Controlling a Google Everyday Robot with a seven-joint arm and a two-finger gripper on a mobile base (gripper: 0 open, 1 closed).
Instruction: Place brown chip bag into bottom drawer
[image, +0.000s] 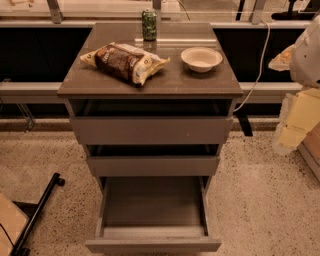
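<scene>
**Gripper hanging at the cabinet's side, bag not yet picked up**

The gripper is hanging at the right edge of the view, a pale yellow-cream shape beside the cabinet and apart from it. It is wide open, and it is not carrying the bag.

The brown chip bag is lying well to the left of the gripper and above it, flat on the cabinet top, with its dark middle and pale ends in plain sight. The bottom drawer is sitting below the gripper and to its left, pulled far out, and its shallow box is showing nothing inside.

So the drawer is looking ready, while the grasp, the carry and the drop are all waiting to be done.

A cream bowl is resting between the bag and the gripper, apart from both. A green can is standing upright just behind the bag, farther from the gripper. The two upper drawers are sitting slightly out, stepped above the bottom one.
</scene>
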